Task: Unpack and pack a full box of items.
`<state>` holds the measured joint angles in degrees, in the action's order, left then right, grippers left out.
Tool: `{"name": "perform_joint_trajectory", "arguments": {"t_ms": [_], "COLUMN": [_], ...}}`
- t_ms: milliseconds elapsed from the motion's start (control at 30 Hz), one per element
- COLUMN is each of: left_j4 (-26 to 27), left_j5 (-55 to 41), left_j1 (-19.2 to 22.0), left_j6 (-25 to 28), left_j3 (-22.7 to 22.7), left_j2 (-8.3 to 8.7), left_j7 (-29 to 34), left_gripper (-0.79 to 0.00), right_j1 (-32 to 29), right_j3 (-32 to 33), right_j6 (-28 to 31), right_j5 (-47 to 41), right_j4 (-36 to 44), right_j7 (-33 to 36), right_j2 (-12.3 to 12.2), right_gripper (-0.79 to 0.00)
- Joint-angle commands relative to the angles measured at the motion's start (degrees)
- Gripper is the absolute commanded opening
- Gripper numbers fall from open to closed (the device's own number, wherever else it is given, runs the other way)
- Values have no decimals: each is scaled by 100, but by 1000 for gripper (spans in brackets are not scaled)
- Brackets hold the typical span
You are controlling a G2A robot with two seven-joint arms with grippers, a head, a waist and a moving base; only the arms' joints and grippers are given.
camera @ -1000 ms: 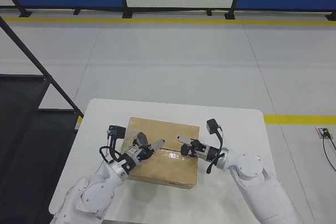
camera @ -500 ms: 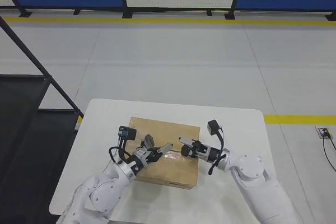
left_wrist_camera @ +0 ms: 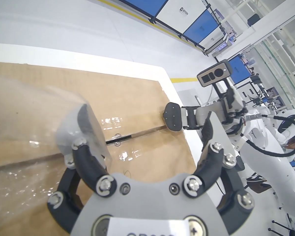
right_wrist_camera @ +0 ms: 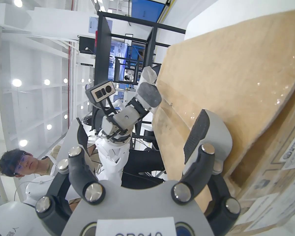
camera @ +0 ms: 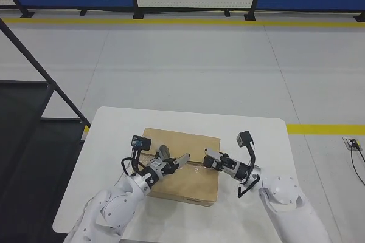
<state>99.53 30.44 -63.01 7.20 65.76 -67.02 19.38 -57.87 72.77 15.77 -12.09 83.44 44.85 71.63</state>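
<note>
A brown cardboard box (camera: 181, 182) lies closed on the white table (camera: 109, 130), with clear tape along its top seam (left_wrist_camera: 118, 140). My left gripper (camera: 174, 156) hovers open just above the middle of the box top (left_wrist_camera: 64, 94), its own view showing its fingers spread (left_wrist_camera: 147, 128). My right gripper (camera: 208, 157) is open at the box's right edge. One of its fingers (right_wrist_camera: 204, 133) lies against the edge of the top flap (right_wrist_camera: 236, 74); the other is off the box. The two grippers face each other along the seam, a short gap apart.
A black metal frame (camera: 30, 67) with a dark panel stands off the table's left side. Bare table surface runs around the box, widest at the left (camera: 91, 182) and far right (camera: 261, 136).
My left gripper has slid along the box top toward its middle. My right gripper has drawn back from over the box to its right edge.
</note>
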Motion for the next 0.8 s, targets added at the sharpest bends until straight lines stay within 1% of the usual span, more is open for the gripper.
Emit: {"name": "perform_joint_trajectory", "arguments": {"t_ms": [0,133,333,767], "left_j4": [21,95,202,179], "left_j5": [16,50,191,589], "left_j1": [-8,-21,-18,117], "left_j6": [-5,5,53,29], "left_j3": [20,51,25,-193], "left_j2": [-4,-10,-21,-84], "left_j7": [-7,6,70,100], "left_gripper": [0,0,0,0], "right_j1": [-168,-333,-405,-497], "right_j3": [142,303,395,444], "right_j6": [134,74,38,124], "right_j5": [-4,16,-37,-141], "right_j4": [175,342,321,223], "right_j7": [-42,-37,9,57], "right_j2": [-31,-77,-113,-161], "right_gripper": [0,0,0,0]}}
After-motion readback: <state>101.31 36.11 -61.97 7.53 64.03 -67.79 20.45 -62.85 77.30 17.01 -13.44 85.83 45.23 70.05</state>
